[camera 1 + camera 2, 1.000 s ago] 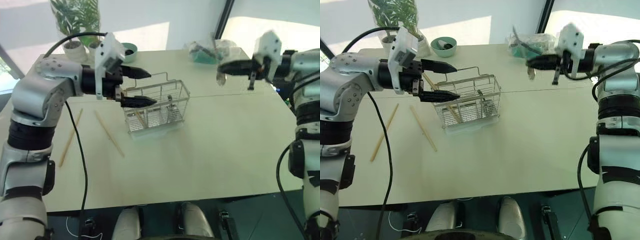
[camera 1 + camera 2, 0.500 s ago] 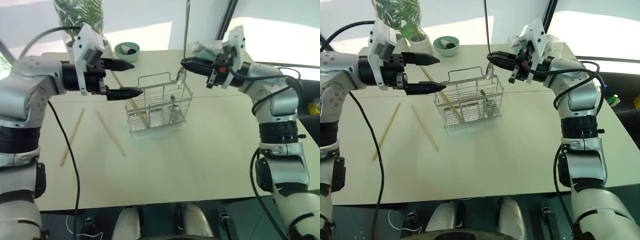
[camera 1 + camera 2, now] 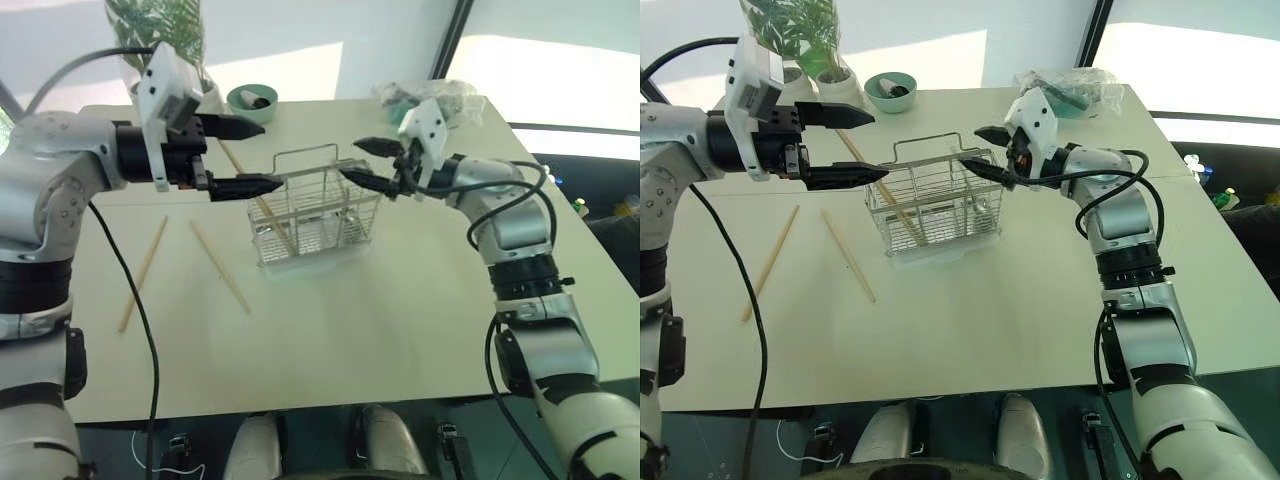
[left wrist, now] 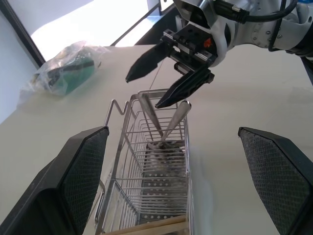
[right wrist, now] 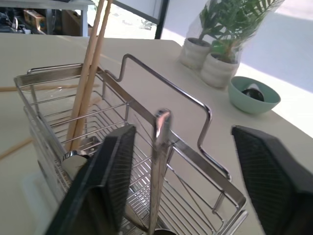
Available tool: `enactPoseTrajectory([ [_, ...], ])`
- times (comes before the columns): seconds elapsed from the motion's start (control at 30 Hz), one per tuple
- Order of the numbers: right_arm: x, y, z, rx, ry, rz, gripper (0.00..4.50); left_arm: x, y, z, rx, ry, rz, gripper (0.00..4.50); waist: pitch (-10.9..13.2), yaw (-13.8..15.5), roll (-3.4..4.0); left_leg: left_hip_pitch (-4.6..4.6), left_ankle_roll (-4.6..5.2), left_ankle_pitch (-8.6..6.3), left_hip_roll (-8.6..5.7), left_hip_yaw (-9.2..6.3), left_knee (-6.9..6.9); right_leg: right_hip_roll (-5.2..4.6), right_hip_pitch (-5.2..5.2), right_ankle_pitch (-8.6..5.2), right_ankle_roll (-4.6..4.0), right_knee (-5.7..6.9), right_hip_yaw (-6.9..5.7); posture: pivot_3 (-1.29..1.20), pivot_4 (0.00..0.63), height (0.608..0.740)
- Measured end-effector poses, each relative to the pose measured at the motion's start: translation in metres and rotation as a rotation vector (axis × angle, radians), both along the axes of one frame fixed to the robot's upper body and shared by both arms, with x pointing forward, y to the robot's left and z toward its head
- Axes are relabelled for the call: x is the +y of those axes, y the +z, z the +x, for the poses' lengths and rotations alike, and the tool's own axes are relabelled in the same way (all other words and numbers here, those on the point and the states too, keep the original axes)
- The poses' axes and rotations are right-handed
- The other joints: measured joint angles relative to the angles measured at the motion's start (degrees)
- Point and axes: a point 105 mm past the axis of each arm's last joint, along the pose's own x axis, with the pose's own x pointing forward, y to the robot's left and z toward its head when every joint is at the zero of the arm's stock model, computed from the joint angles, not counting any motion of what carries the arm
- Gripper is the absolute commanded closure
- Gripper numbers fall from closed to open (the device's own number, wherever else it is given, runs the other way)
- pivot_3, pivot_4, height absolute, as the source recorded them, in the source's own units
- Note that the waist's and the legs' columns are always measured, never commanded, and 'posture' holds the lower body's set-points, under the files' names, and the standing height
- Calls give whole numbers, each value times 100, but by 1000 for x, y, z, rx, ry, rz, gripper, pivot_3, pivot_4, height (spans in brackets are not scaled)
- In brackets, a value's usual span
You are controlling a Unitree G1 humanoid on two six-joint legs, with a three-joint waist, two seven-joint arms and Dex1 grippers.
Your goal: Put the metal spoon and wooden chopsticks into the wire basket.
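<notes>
The metal spoon [image 5: 159, 171] stands upright in the wire basket [image 3: 318, 215], between the spread fingers of the right tool [image 3: 362, 160], apparently released. Two wooden chopsticks [image 3: 220, 267] lie lengthwise on the counter [image 3: 400, 300] nearer the left tool [image 3: 245, 155] (also spread, empty).

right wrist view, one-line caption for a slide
Open right pincer over the wire basket, metal spoon and wooden chopsticks inside.

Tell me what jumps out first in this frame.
The wire basket mid-table, with both open grippers flanking it: left gripper at one end, right gripper over the other. The metal spoon stands inside below the right gripper. Two wooden chopsticks lie on the table beside the basket.
</notes>
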Motion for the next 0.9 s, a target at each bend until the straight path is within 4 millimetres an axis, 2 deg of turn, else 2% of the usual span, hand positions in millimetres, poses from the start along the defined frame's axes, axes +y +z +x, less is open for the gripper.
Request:
enactPoseTrajectory([
  [0.17,-3,5,2,-10,-21,15,45,1,0,2,0,12,-5,0,0,-1,0,0,0,0,0,0,-1,0,-1,0,0,-1,0,0,150,717],
  [0.27,-11,20,1,-29,-33,34,45,5,2,6,-6,45,-20,0,1,3,1,0,0,0,0,0,-1,0,-1,0,0,-1,0,0,150,717],
  [0.4,-26,65,-14,-84,1,73,45,19,12,9,-38,121,-71,0,7,2,4,-5,0,0,0,-1,-5,0,-5,0,0,-1,0,0,150,717],
  [0.5,-45,109,-44,-130,78,108,45,49,28,13,-65,255,-146,0,7,6,0,-9,5,-3,1,-4,-11,2,-9,0,0,-2,-1,0,150,717],
  [0.57,-51,121,-64,-120,140,123,45,65,38,13,-87,328,-187,0,4,6,-5,-4,9,-6,1,-3,-14,2,-2,-1,1,-9,-1,0,150,717],
  [0.63,-51,117,-83,-44,217,132,45,84,42,14,-93,421,-214,0,4,6,-6,0,10,-7,1,-1,-14,-1,1,-1,1,-11,-1,0,150,717],
  [0.7,-54,102,-100,54,272,133,45,110,33,18,-69,571,-202,0,3,6,-7,7,10,-8,1,0,-15,-3,5,-2,1,-20,-1,0,150,717],
  [0.83,-54,59,-125,208,309,62,45,164,-16,31,82,907,-100,0,4,28,-11,9,10,-9,2,-4,-16,-3,-1,-11,-10,-14,-1,0,150,717],
  [0.9,-52,40,-134,261,322,28,45,180,-41,35,181,1014,-62,0,11,46,-26,7,10,-8,2,-7,-13,-2,-2,-22,-2,-15,-2,0,150,717],
])
